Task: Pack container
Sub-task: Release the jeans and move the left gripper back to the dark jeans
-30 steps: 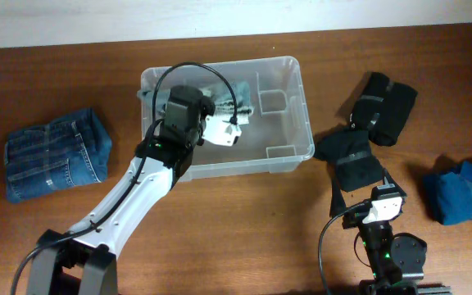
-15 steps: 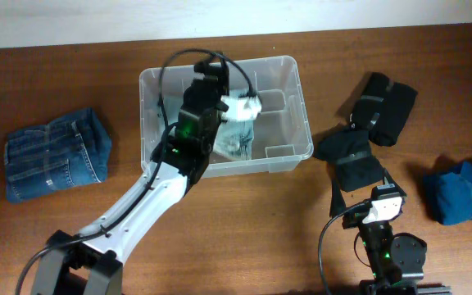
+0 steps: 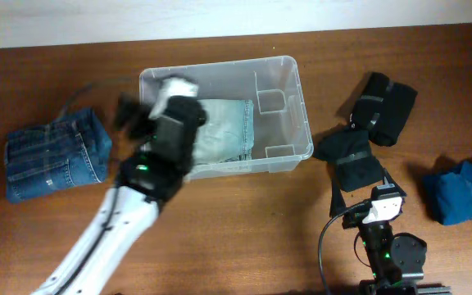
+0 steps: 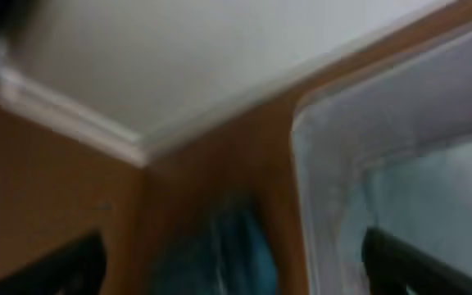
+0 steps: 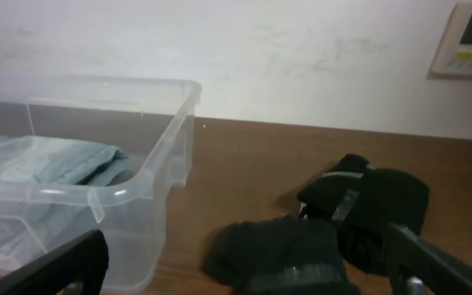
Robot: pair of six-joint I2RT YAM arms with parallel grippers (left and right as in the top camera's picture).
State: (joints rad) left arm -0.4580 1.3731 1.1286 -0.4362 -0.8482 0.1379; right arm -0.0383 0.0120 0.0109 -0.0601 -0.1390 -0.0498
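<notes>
The container (image 3: 297, 86) sits mid-table near the far edge, with pale jeans (image 3: 224, 131) lying flat inside. The left claw (image 4: 234, 260) is blurred over the container's left rim, its fingers spread wide with nothing between them. Half a second ago it hung over the middle of the bin with those jeans bunched under it; now it has let go and swung left, toward the blue jeans (image 3: 56, 156). The right claw (image 5: 248, 246), also wide apart and empty, hasn't budged, well off to the container's right by the black clothes (image 3: 367, 123).
</notes>
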